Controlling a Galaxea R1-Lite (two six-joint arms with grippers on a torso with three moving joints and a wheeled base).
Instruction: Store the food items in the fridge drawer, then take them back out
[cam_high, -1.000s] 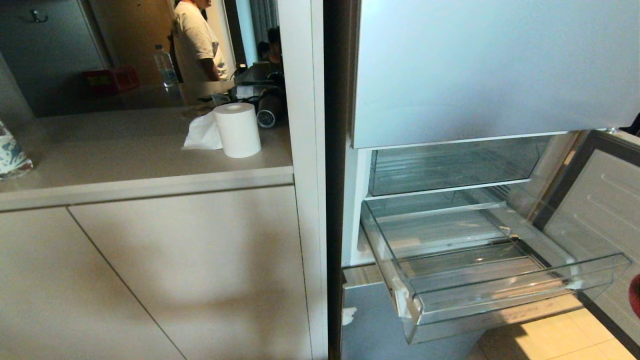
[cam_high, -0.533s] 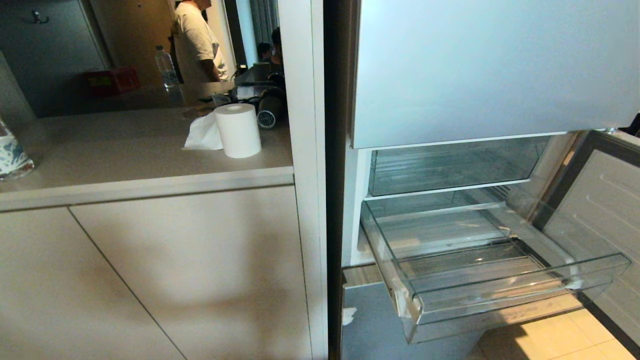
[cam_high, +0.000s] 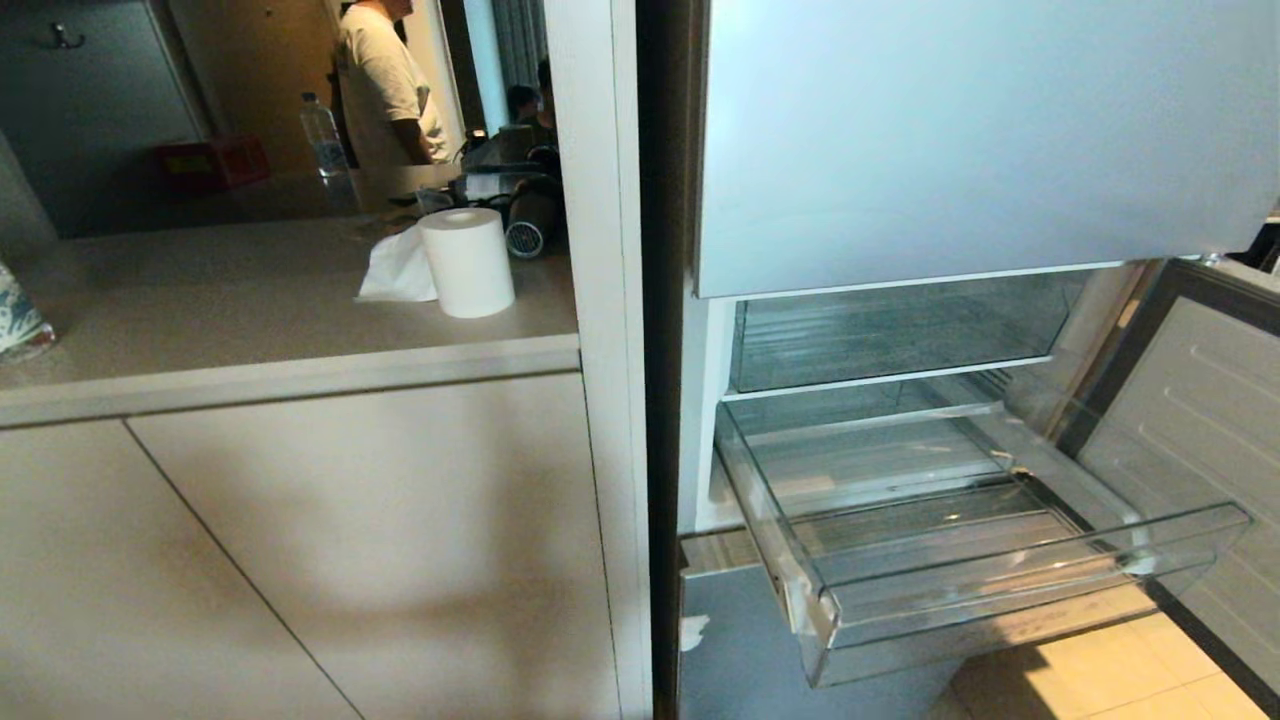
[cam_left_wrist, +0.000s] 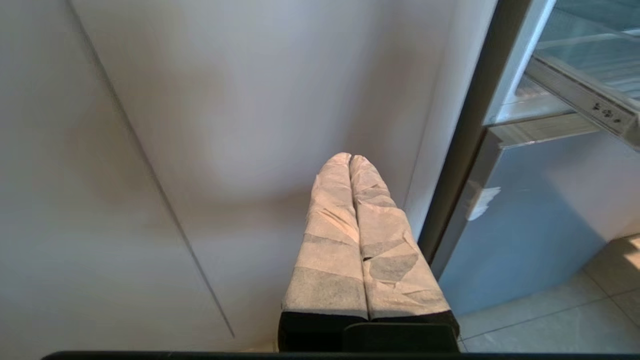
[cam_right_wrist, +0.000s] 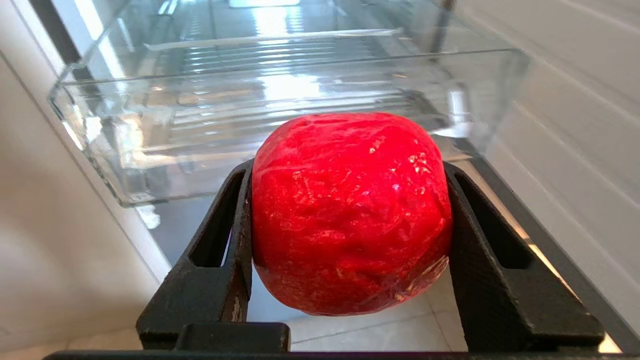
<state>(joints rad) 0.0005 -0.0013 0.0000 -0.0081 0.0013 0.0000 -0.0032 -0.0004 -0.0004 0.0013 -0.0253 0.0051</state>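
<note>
The fridge drawer (cam_high: 1000, 590), a clear plastic bin, is pulled out at the lower right of the head view and holds nothing. In the right wrist view my right gripper (cam_right_wrist: 347, 172) is shut on a glossy red round fruit (cam_right_wrist: 350, 210), its black fingers (cam_right_wrist: 240, 210) pressing both sides. It hangs over the tiled floor, just in front of and below the fridge drawer's front lip (cam_right_wrist: 150, 130). My left gripper (cam_left_wrist: 350, 159) is shut with nothing in it, its taped fingers pointing at a cabinet door. Neither gripper shows in the head view.
The open fridge door (cam_high: 1190, 420) stands right of the drawer, with a second clear bin (cam_high: 900, 330) above it. Beige cabinet doors (cam_high: 350, 540) and a counter with a paper roll (cam_high: 468, 262) fill the left. A person (cam_high: 380, 85) stands far behind.
A second ago the red fruit showed at the head view's right edge; it has since left that view. The whole picture has shifted slightly left.
</note>
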